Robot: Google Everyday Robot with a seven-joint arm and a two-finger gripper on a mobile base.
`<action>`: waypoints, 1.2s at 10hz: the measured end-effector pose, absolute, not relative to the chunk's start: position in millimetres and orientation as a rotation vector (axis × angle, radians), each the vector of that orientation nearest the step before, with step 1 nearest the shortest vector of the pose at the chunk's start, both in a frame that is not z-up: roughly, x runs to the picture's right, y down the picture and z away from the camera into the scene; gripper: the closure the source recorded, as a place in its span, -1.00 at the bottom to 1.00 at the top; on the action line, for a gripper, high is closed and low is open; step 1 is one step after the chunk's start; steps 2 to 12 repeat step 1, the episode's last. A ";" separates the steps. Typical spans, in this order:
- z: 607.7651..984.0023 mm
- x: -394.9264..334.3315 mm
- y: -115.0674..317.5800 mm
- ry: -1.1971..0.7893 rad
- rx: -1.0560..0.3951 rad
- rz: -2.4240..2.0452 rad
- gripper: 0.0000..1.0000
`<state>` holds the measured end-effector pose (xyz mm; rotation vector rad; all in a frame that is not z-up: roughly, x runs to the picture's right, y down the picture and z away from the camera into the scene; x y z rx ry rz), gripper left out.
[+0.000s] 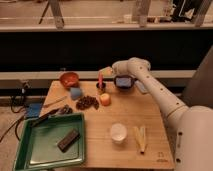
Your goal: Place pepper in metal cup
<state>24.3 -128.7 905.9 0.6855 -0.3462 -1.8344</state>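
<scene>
Hand (103, 74) at far side of bench (125, 120), open just above top of pepper (100, 80). Pepper upright, standing with lower end in metal cup (101, 87). Orange fruit (105, 99) just in front of cup.

No legible text, labels or numbers anywhere.
</scene>
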 end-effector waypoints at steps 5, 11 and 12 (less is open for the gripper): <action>906.7 26.2 -129.7 -0.348 0.680 -1.802 -0.56; 906.7 26.2 -129.7 -0.348 0.680 -1.802 -0.56; 906.7 26.2 -129.7 -0.348 0.680 -1.802 -0.56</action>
